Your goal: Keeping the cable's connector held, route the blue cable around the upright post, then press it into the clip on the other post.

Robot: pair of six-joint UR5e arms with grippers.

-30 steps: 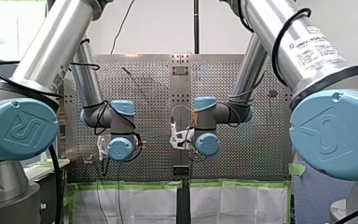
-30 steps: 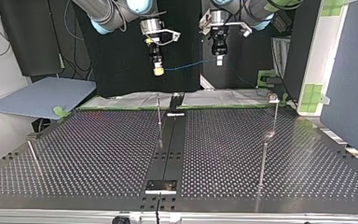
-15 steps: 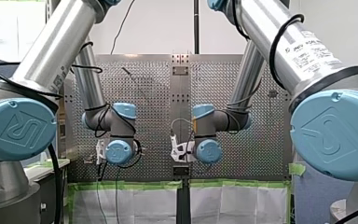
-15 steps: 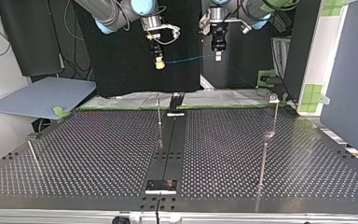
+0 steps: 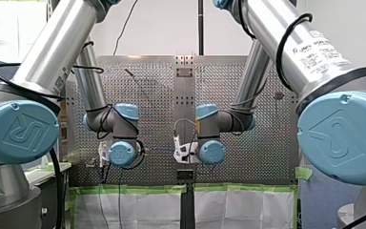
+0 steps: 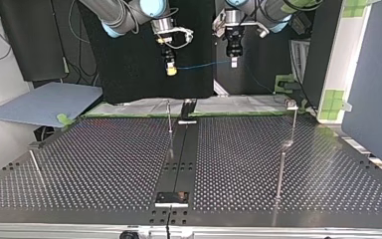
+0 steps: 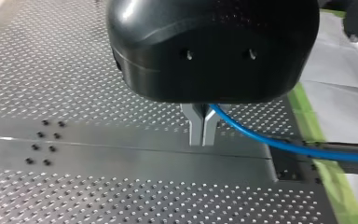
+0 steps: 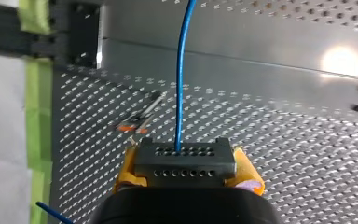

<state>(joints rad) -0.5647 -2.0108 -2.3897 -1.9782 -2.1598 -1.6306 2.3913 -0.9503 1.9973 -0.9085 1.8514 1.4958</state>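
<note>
Blue cable point(image 6: 203, 64) pinched in left gripper point(image 7: 203, 138) (right gripper point(image 6: 170, 70) clamps connector point(image 8: 185, 163)).

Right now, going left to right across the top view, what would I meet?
Grey board → short leaning post → my right hand → blue cable → my left hand → clip-topped post.

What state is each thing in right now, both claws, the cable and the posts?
Thin blue cable, strung in the air between both claws, touching no post.
Dark perforated connector block, clamped between yellow pads.
Black metal-fingered left claw, shut on the cable.
Right claw, shut on the connector.
Thin upright metal post, bare, no cable round it.
</note>
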